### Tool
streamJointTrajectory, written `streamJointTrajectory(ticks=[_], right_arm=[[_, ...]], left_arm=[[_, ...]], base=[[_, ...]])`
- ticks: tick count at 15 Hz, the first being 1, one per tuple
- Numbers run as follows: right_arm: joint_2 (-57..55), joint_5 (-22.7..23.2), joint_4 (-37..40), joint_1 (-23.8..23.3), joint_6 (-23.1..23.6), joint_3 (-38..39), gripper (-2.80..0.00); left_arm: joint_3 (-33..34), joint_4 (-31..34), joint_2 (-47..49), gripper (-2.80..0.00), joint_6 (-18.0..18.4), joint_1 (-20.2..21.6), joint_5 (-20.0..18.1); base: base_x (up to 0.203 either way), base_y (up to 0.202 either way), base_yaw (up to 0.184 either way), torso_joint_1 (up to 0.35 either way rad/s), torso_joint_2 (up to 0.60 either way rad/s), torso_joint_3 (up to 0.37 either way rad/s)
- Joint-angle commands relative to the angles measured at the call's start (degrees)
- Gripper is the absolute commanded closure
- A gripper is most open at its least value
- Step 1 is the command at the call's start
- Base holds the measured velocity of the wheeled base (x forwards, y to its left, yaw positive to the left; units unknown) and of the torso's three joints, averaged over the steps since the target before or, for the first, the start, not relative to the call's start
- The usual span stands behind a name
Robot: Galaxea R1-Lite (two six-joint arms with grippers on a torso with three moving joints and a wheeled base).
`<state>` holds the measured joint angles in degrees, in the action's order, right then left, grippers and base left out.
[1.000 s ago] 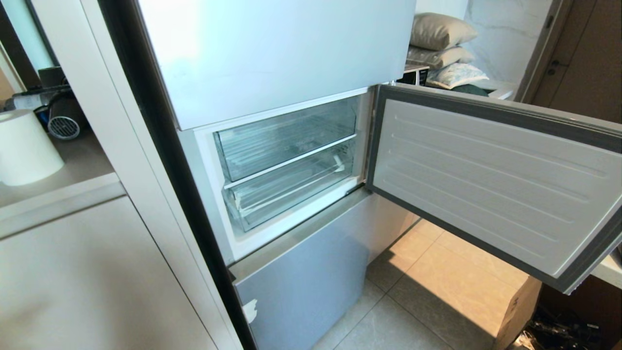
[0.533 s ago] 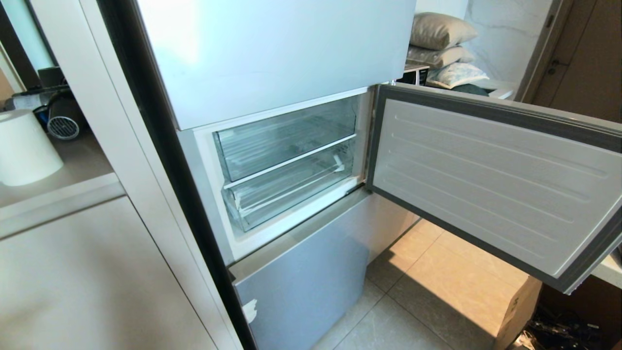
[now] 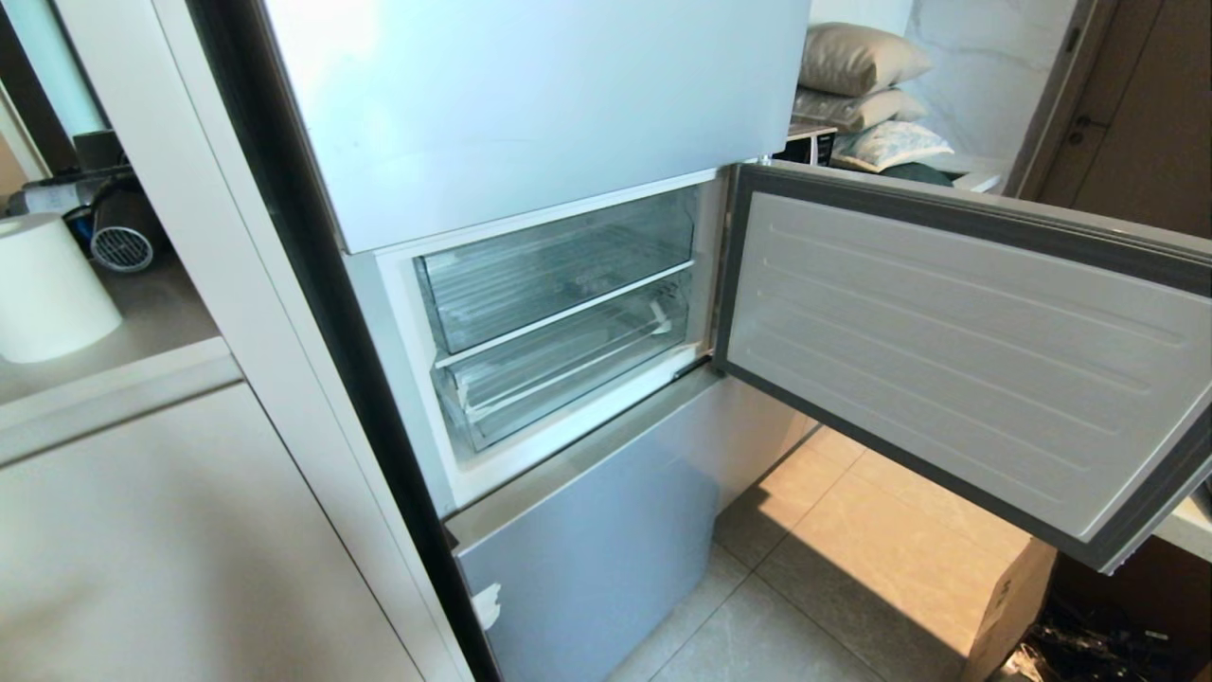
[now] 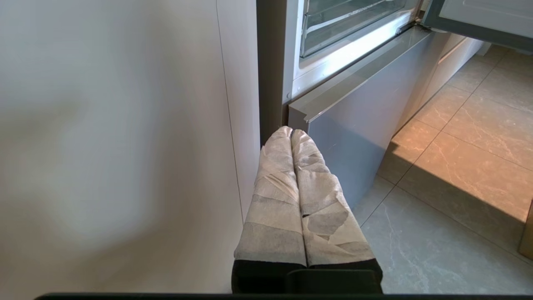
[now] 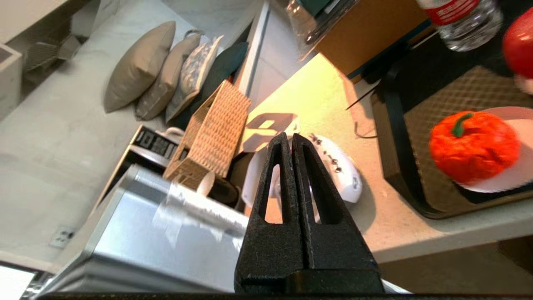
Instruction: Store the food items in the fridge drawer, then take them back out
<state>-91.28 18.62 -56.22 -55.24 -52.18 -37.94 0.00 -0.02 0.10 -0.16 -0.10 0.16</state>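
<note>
Fridge door (image 3: pixel 956 350) open, both clear drawers pushed in.
Lower fridge drawer (image 3: pixel 559 365) empty. Right gripper (image 5: pixel 291 139) pinched together, empty; orange-red toy fruit (image 5: pixel 472 148) on plate (image 5: pixel 518 166) at its 3 o'clock. Left gripper (image 4: pixel 290 132) likewise together.

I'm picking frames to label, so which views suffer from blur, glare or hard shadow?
Head view: sharp; glare washes the glossy fridge front, and the open door throws a hard shadow across the sunlit floor tiles. Left wrist view: the cabinet panel is a soft smear. Right wrist view: the orange-red toy is motion-blurred, the countertop overexposed yellow.
</note>
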Motion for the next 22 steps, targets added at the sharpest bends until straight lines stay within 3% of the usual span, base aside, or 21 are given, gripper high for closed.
streamJointTrajectory(ticks=[1,4,7,14,19,22], right_arm=[[-5.5,3.1,-0.3,-0.3,-1.5,-3.0,0.0],[-9.8,15.2,-0.1,-0.5,-9.2,-8.5,0.0],[-13.2,23.7,0.0,-2.3,-15.6,-13.5,0.0],[-13.4,40.3,5.7,-2.3,-17.0,-14.6,0.0],[-3.4,41.9,7.5,-3.0,-16.9,-9.7,0.0],[2.8,41.2,6.0,-8.2,-16.8,-8.8,0.0]], left_arm=[[0.0,0.0,0.1,0.0,0.0,0.0,0.0],[0.0,0.0,0.1,0.0,0.0,0.0,0.0],[0.0,-0.1,0.1,0.0,0.0,0.0,0.0],[0.0,-0.1,0.1,0.0,0.0,0.0,0.0],[0.0,-0.1,0.1,0.0,0.0,0.0,0.0],[0.0,-0.1,0.1,0.0,0.0,0.0,0.0]], base=[[0.0,0.0,0.0,0.0,0.0,0.0],[0.0,0.0,0.0,0.0,0.0,0.0],[0.0,0.0,0.0,0.0,0.0,0.0],[0.0,0.0,0.0,0.0,0.0,0.0],[0.0,0.0,0.0,0.0,0.0,0.0],[0.0,0.0,0.0,0.0,0.0,0.0]])
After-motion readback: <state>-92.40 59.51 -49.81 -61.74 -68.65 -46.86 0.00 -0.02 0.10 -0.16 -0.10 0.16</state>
